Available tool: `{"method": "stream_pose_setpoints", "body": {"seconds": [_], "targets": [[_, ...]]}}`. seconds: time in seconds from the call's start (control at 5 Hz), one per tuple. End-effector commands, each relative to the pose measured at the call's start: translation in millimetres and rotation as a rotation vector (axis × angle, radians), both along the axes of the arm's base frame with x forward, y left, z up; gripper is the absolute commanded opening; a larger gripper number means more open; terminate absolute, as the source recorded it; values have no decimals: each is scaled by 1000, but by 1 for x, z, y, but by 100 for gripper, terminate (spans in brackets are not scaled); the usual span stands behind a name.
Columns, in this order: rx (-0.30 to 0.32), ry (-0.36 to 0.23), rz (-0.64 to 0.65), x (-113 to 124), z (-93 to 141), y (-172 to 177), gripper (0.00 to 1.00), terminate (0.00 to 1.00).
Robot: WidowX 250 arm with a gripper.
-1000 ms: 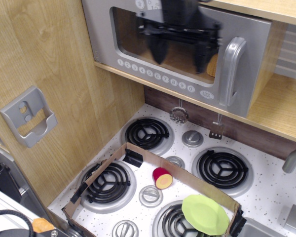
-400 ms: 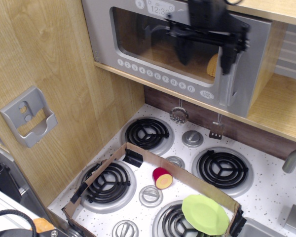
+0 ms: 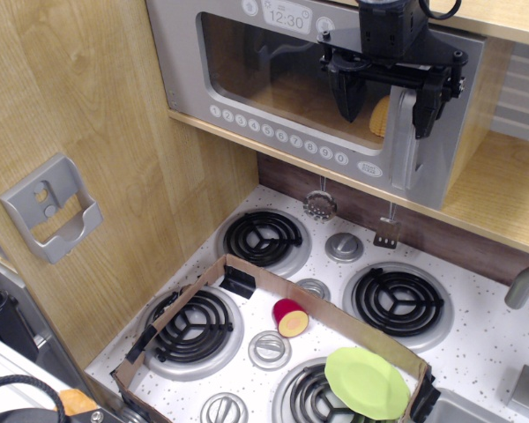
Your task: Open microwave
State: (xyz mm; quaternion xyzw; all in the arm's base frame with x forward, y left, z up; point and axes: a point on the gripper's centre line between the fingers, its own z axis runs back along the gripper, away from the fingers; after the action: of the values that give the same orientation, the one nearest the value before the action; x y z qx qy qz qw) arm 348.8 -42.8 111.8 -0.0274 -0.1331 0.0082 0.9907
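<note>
Currently the gripper [image 3: 386,110] is hanging in front of the microwave [image 3: 247,70], high in the frame, with its black fingers pointing down and spread apart. One finger [image 3: 350,99] is sitting over the clear door window; the other finger [image 3: 426,110] is sitting just right of the grey handle [image 3: 404,145], so the upper part of the handle is lying in the gap between them. Whether either finger is touching the handle cannot be told from this view.

The microwave is sitting on a wooden shelf [image 3: 502,207], tucked into the upper corner against the wooden side wall [image 3: 79,97]. Its door is lying flush with the body — closed. The clock display [image 3: 286,17] is reading 12:30, and a row of round white buttons [image 3: 278,135] is running along the bottom edge of the door. Something yellow [image 3: 381,116] is showing through the window, partly hidden by the door's frame.

Below the shelf a white speckled stovetop [image 3: 476,344] is carrying four black coil burners. A low cardboard frame [image 3: 247,269] is resting across the front burners. A small red and yellow piece [image 3: 290,317] is lying between the burners, inside the frame, and a lime green plate [image 3: 366,382] is resting tilted on the frame's right end. A grey bracket [image 3: 51,207] is hanging on the side wall — well apart from the microwave.
</note>
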Motion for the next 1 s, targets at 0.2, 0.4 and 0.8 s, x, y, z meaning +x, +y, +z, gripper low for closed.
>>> {"method": "stream_pose_setpoints", "body": {"seconds": [0.2, 0.4, 0.8], "targets": [[-4, -82, -19, 6, 12, 6, 0, 0], [-18, -80, -14, 2, 9, 9, 0, 0], [-4, -64, 2, -5, 10, 13, 100, 0]]}}
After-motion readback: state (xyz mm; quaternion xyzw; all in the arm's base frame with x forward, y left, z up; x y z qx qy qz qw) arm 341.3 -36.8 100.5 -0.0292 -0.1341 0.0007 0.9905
